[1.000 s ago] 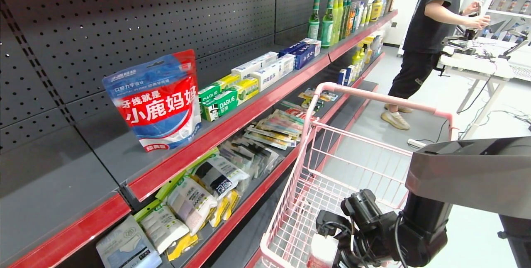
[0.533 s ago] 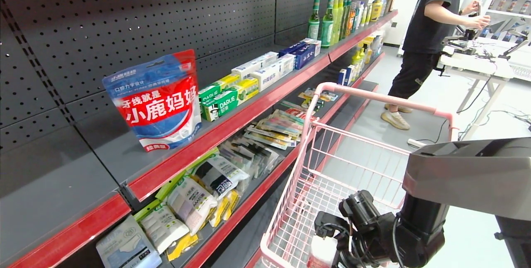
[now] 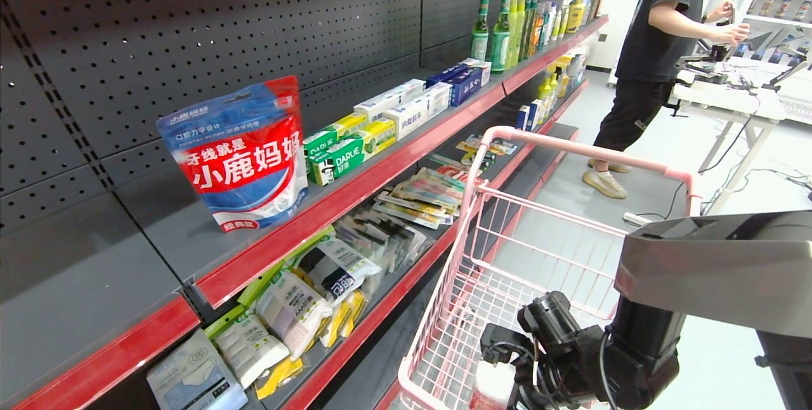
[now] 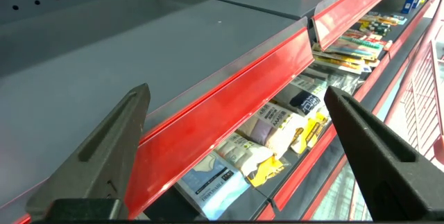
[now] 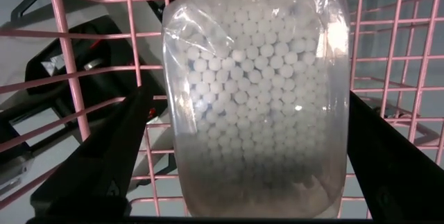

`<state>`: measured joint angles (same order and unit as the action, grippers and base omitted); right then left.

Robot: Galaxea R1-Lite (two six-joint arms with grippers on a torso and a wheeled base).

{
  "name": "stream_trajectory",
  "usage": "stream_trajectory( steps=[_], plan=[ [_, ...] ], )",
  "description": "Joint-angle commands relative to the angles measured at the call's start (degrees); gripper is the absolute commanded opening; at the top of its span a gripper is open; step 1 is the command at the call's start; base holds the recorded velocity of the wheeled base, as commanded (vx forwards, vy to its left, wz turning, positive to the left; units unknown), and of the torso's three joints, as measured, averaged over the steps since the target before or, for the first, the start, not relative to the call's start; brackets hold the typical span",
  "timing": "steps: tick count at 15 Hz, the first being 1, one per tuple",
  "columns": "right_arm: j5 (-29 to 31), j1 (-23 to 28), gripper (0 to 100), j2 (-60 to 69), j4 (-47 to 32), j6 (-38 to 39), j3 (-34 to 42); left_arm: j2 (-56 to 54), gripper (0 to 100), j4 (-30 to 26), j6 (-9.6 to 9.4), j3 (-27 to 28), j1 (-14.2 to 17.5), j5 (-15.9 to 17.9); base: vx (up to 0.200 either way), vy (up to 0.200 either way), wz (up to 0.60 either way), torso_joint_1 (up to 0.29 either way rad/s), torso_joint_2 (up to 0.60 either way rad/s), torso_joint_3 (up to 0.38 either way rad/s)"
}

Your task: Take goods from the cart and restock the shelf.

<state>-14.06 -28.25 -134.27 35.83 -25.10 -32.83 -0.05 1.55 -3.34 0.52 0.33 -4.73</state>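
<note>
- Your right gripper is down inside the pink cart, near its front left corner, and it is open around a clear pack of cotton swabs.
- The dark fingers sit on either side of the pack, which fills the gap between them. Cart wires run behind it.
- In the head view the same pack shows as a white shape just ahead of the right arm, about level with the cart's near rim.
- Your left gripper is released, with its jaws wide apart and nothing between them. It faces the bare grey board of the upper shelf, close to the red front strip.
- On that upper shelf a blue and red pouch stands upright near the front edge.
- Beside the pouch there is a row of toothpaste boxes, and green bottles stand farther along.
- The shelf below holds soft packets lying flat and overlapping.
- The cart stands just beside the shelf's lower edge.
</note>
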Motion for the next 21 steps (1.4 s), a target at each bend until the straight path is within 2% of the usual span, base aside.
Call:
stream_trajectory(
  steps=[1, 4, 5, 11, 14, 15, 17, 19, 21],
  plan=[
    [-0.01, -0.06, 100, -0.03, 0.03, -0.04, 0.05, 0.05, 100, 0.03, 0.00, 0.00, 0.02, -0.02, 0.000, 0.000, 0.00, 0.000, 0.00, 0.000],
    [-0.01, -0.06, 100, -0.03, 0.03, -0.04, 0.05, 0.05, 100, 0.03, 0.00, 0.00, 0.02, -0.02, 0.000, 0.000, 0.00, 0.000, 0.00, 0.000],
    [-0.01, -0.06, 0, -0.03, 0.03, -0.04, 0.05, 0.05, 100, 0.03, 0.00, 0.00, -0.07, -0.02, 0.000, 0.000, 0.00, 0.000, 0.00, 0.000],
    [-0.01, -0.06, 0, -0.03, 0.12, -0.04, 0.13, 0.05, 100, 0.03, 0.00, 0.00, -0.07, -0.02, 0.000, 0.000, 0.00, 0.000, 0.00, 0.000],
    [-0.01, 1.70, 0, 2.26, 1.17, 0.49, 1.72, 0.05, 100, 0.03, 0.00, 0.00, -0.07, -0.02, 0.000, 0.000, 0.00, 0.000, 0.00, 0.000],
    [-0.09, 2.58, 0, 4.89, 1.09, 2.34, 2.16, 0.05, 100, 0.03, 0.00, 0.00, 0.02, -0.02, 0.000, 0.000, 0.00, 0.000, 0.00, 0.000],
    [-0.18, 2.49, 0, 10.43, 0.65, 12.62, 2.59, 0.05, 100, 0.03, 0.00, 0.00, 0.02, -0.02, 0.000, 0.000, 0.00, 0.000, 0.00, 0.000],
    [0.08, 3.11, 0, 14.56, 0.21, 15.34, 4.18, 0.05, 100, 0.03, 0.00, 0.00, 0.02, -0.02, 0.000, 0.000, 0.00, 0.000, 0.00, 0.000],
    [0.96, 5.83, 0, 18.69, -0.41, 15.43, 5.41, 0.05, 100, 0.03, 0.00, 0.00, -0.07, -0.02, 0.000, 0.000, 0.00, 0.000, 0.00, 0.000]
  ],
)
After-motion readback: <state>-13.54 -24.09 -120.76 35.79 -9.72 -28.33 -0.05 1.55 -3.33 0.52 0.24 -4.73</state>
